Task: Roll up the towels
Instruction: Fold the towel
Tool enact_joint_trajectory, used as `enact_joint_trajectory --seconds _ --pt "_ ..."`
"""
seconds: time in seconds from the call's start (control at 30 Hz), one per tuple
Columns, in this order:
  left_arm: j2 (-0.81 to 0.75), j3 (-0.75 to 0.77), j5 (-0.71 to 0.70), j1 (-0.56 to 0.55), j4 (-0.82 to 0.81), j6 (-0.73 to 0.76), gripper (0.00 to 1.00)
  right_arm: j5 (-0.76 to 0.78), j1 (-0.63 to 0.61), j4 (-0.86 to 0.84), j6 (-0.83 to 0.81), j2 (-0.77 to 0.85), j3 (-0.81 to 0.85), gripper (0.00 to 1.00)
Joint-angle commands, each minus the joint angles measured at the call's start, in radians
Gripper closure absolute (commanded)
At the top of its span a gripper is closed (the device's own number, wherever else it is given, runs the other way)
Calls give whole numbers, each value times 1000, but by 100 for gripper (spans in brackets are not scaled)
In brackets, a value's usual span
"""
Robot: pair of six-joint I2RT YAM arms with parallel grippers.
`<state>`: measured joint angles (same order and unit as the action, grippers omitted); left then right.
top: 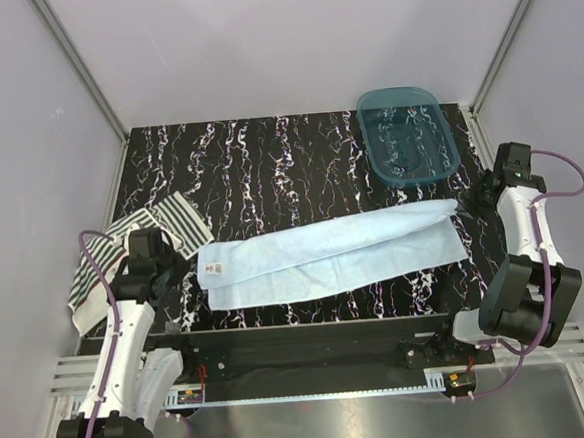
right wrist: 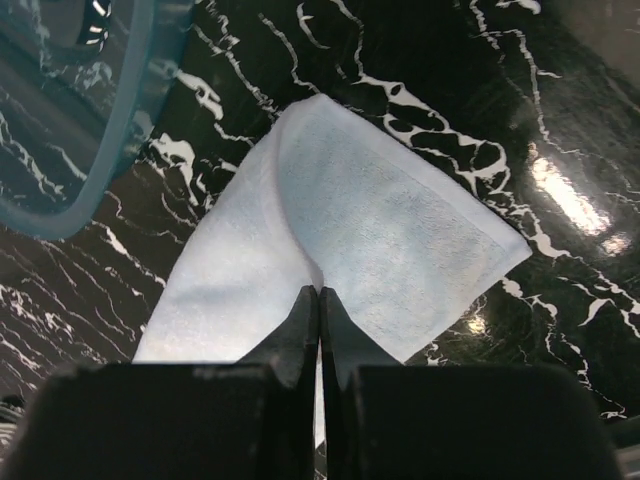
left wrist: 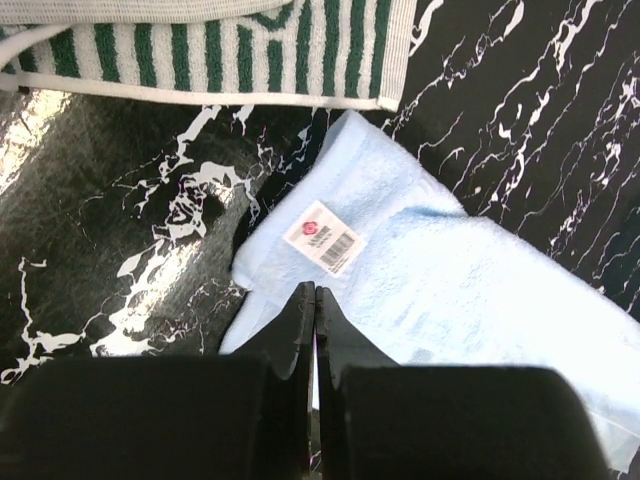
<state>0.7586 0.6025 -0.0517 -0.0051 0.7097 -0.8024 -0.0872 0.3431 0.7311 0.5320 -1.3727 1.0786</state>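
The light blue towel (top: 335,258) lies folded into a long strip across the middle of the black marbled table (top: 269,170). My left gripper (left wrist: 315,290) hovers shut and empty just beyond its left end, near the barcode label (left wrist: 323,236). My right gripper (right wrist: 319,292) is shut on the strip's right end (right wrist: 380,230), where a crease in the cloth runs up from the fingertips. From above, the left gripper (top: 185,270) and the right gripper (top: 462,207) stand at opposite ends of the strip. The green-and-white striped towel (top: 124,253) lies rumpled at the left edge, beside my left wrist.
A translucent teal plastic tub (top: 407,136) stands at the back right corner, close to the right gripper; its rim (right wrist: 95,180) shows in the right wrist view. The striped towel's hem (left wrist: 230,60) lies just beyond the blue towel's corner. Grey walls enclose the table.
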Motion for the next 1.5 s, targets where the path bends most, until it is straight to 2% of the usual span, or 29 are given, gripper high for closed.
enact_joint_trajectory --seconds 0.0,0.13,0.23,0.27,0.3,0.47,0.57,0.83,1.1,1.3,1.37,1.4,1.43,1.47 --pt "-18 29 46 4 13 25 100 -15 51 -2 19 18 -22 100" --pt "-12 26 72 5 24 28 100 -19 62 -1 20 17 -48 100" --pt "-13 7 84 5 4 20 85 18 63 -16 25 38 -106 100" --pt "-10 0 87 4 -6 19 72 23 63 -24 32 38 -123 100" --pt "-4 -4 88 5 -15 19 67 32 65 -41 39 31 -149 100" --pt "64 -15 99 4 -81 34 49 30 112 -91 43 -45 -183 97" --pt "111 -20 81 5 -114 48 45 29 161 -119 36 -103 -175 97" --pt "263 -30 90 4 -205 55 44 -36 177 -179 39 -206 -169 100" --pt "202 -130 59 -30 -214 13 46 -48 177 -194 23 -212 -172 100" --pt "261 -201 79 -50 -303 0 47 -72 177 -200 28 -229 -158 100" --pt "288 -214 76 -58 -329 6 53 -75 177 -200 25 -236 -154 100" --pt "292 -219 73 -61 -334 8 53 -74 177 -202 26 -238 -154 100" --pt "297 -221 64 -62 -342 11 60 -75 177 -203 25 -241 -154 100" --pt "303 -219 62 -65 -345 12 62 -78 178 -208 25 -243 -155 100"
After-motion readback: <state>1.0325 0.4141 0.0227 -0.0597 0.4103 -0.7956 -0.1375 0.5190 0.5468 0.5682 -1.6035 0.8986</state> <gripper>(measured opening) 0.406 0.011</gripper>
